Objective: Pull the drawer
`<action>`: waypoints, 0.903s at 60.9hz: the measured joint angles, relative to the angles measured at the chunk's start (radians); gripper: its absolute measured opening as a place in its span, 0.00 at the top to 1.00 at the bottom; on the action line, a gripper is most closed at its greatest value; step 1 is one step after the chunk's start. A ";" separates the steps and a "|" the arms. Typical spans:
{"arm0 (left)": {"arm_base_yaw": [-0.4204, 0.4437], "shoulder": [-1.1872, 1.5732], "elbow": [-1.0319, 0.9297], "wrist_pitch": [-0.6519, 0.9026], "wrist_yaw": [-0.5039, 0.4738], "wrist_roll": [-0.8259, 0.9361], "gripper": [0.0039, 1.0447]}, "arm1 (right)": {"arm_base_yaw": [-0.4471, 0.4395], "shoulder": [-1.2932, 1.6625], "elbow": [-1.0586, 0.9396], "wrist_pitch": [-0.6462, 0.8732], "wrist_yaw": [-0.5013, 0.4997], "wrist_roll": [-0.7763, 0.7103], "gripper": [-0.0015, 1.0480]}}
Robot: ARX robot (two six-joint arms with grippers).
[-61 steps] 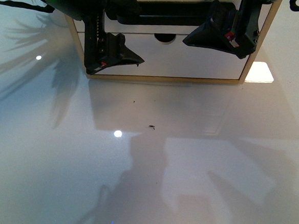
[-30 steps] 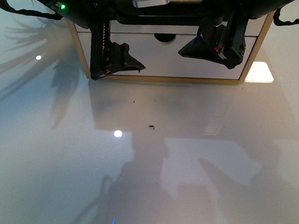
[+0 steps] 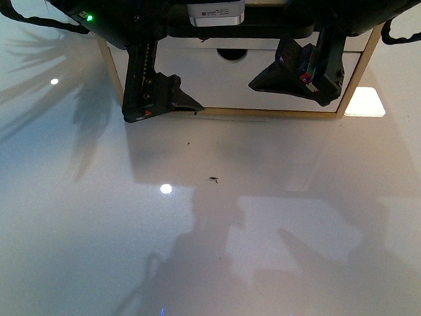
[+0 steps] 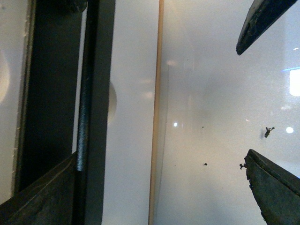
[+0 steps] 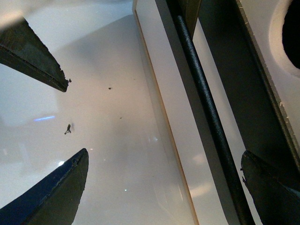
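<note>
The drawer's black bar handle point(image 4: 82, 117) point(image 5: 211, 126) lies in a dark recess across its white front. In the front view the recess is a dark band point(image 3: 259, 29) above the plain lower drawer front point(image 3: 249, 83); the arms hide the rest. My left gripper point(image 3: 159, 100) point(image 4: 159, 197) is open, and the bar runs just inside one of its fingers point(image 4: 42, 201). My right gripper point(image 3: 299, 76) point(image 5: 164, 192) is open too. The bar passes close to one of its fingers point(image 5: 272, 192). Neither gripper holds anything.
The cabinet has a light wooden frame point(image 3: 353, 76) and stands on a glossy white table point(image 3: 202, 238). A semicircular notch point(image 3: 232, 54) marks the lower drawer's top edge. Small dark specks point(image 3: 213, 179) lie on the table before the cabinet. A bright patch point(image 3: 364, 102) lies right of it.
Both grippers have sunk lower in the front view, in front of the cabinet. The right one has also drifted left. A white box on the robot's left arm has come into view at the top.
</note>
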 joint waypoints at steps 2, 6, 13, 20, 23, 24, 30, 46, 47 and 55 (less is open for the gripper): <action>-0.001 -0.002 0.000 -0.006 0.000 0.003 0.07 | 0.001 -0.002 0.000 -0.003 -0.002 -0.001 0.09; -0.002 -0.008 -0.001 -0.023 0.000 0.010 0.07 | 0.002 -0.010 -0.007 -0.011 -0.009 -0.002 0.09; -0.005 -0.025 -0.022 -0.032 0.000 0.021 0.07 | 0.007 -0.033 -0.029 -0.022 -0.014 -0.007 0.09; -0.007 -0.047 -0.053 -0.034 0.005 0.026 0.07 | 0.013 -0.058 -0.060 -0.026 -0.019 -0.009 0.09; -0.008 -0.061 -0.071 -0.034 0.006 0.027 0.07 | 0.016 -0.074 -0.078 -0.026 -0.023 -0.011 0.09; -0.008 -0.068 -0.080 -0.033 0.007 0.028 0.07 | 0.018 -0.083 -0.088 -0.026 -0.025 -0.012 0.09; -0.009 -0.097 -0.119 -0.029 0.007 0.028 0.07 | 0.027 -0.113 -0.123 -0.026 -0.032 -0.016 0.09; -0.011 -0.180 -0.231 -0.020 0.016 0.037 0.07 | 0.057 -0.206 -0.224 -0.021 -0.045 -0.011 0.09; -0.011 -0.184 -0.236 -0.020 0.016 0.037 0.07 | 0.059 -0.211 -0.228 -0.021 -0.046 -0.011 0.09; -0.012 -0.219 -0.274 -0.029 0.016 0.043 0.07 | 0.069 -0.242 -0.256 -0.023 -0.046 -0.010 0.09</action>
